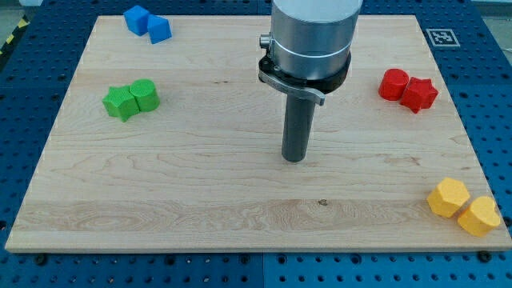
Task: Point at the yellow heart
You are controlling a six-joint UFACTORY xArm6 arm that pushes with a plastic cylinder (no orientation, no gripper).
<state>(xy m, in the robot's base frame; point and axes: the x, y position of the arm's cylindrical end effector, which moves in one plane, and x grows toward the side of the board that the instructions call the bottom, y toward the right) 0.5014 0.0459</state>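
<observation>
Wooden bench (200,208) on a blue pegboard: the yellow heart (480,216) sits at the view's bottom-right corner, touching a yellow hexagonal block (448,197); it looks small, rigid and light, likely to slide at a nudge. I carry no claw, only a rod, holding nothing; my tip (295,158) stands mid-board, well apart. Red (408,88), green (130,99) and blue blocks (147,22) lie off my path.
</observation>
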